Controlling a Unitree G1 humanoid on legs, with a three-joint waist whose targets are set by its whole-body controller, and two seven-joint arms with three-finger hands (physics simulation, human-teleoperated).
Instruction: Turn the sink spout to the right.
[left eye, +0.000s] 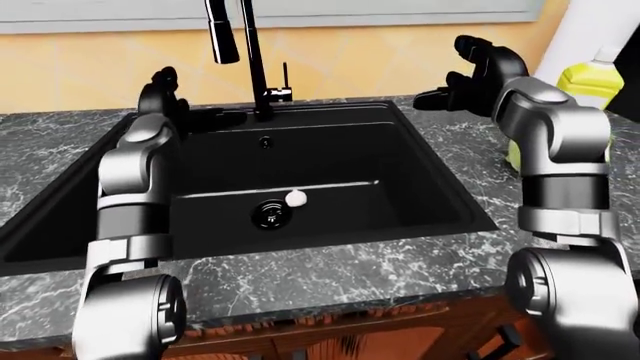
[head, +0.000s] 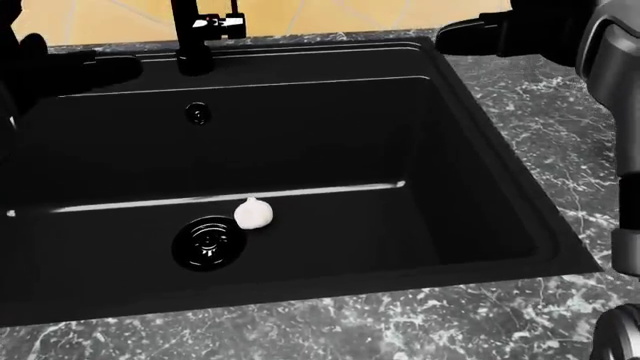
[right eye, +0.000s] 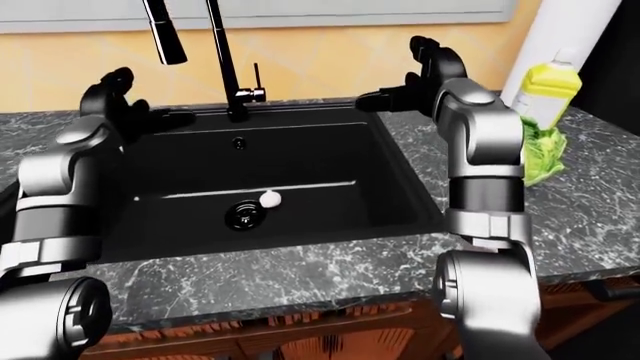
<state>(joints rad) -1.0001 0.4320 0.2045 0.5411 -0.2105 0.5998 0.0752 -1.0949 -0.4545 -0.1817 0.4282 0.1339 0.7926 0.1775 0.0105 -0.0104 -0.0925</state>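
Observation:
A black faucet (left eye: 253, 67) stands at the far rim of a black sink (left eye: 330, 217). Its spout head (left eye: 222, 31) hangs left of the upright pipe, and a small lever (left eye: 285, 79) sticks up on the right of its base. My left hand (left eye: 185, 112) is open over the sink's far left corner, left of the faucet base and apart from it. My right hand (left eye: 470, 79) is open and raised over the sink's far right corner, well right of the faucet. A small white garlic bulb (head: 254, 214) lies in the basin beside the drain (head: 208, 241).
Dark marble counter (left eye: 330, 274) surrounds the sink. A yellow bottle (right eye: 545, 90) and a green leafy vegetable (right eye: 540, 154) sit on the counter at the right, behind my right arm. A yellow wall runs behind the faucet.

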